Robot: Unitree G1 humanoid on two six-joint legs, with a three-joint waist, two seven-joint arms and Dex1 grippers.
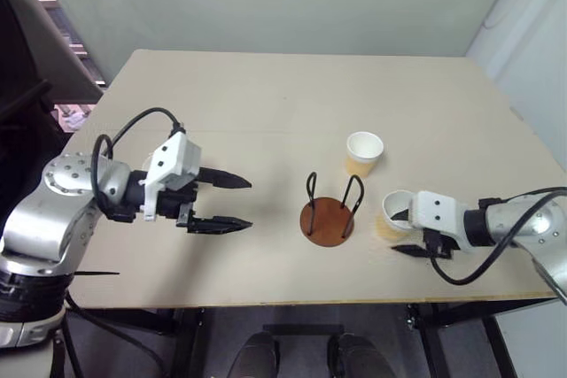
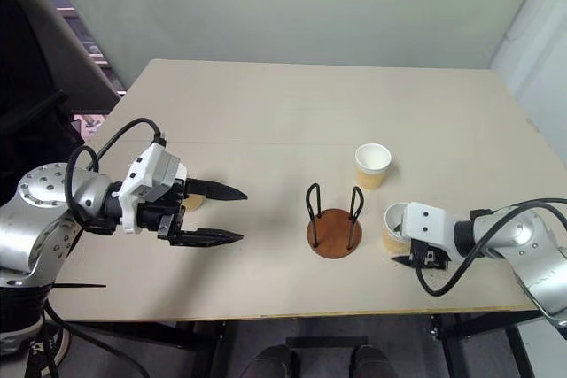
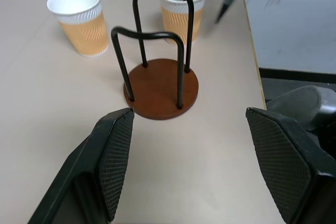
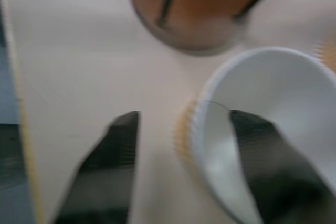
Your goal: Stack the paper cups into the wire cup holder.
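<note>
The wire cup holder (image 1: 328, 220), a reddish-brown disc with two black wire loops, stands empty near the table's front edge. One paper cup (image 1: 364, 153) stands upright just behind it to the right. A second paper cup (image 1: 390, 204) stands right of the holder. My right gripper (image 1: 404, 233) straddles that cup's near wall, one finger inside the cup and the other outside, with a gap still showing at the outer finger (image 4: 118, 161). My left gripper (image 1: 251, 204) hovers left of the holder, open and empty, pointing at it. A small tan-orange patch (image 2: 193, 203) peeks out behind its fingers; I cannot tell what it is.
The beige table (image 1: 266, 104) stretches bare behind the holder and cups. Its front edge (image 1: 292, 300) runs close below both grippers. Black cables loop off both wrists.
</note>
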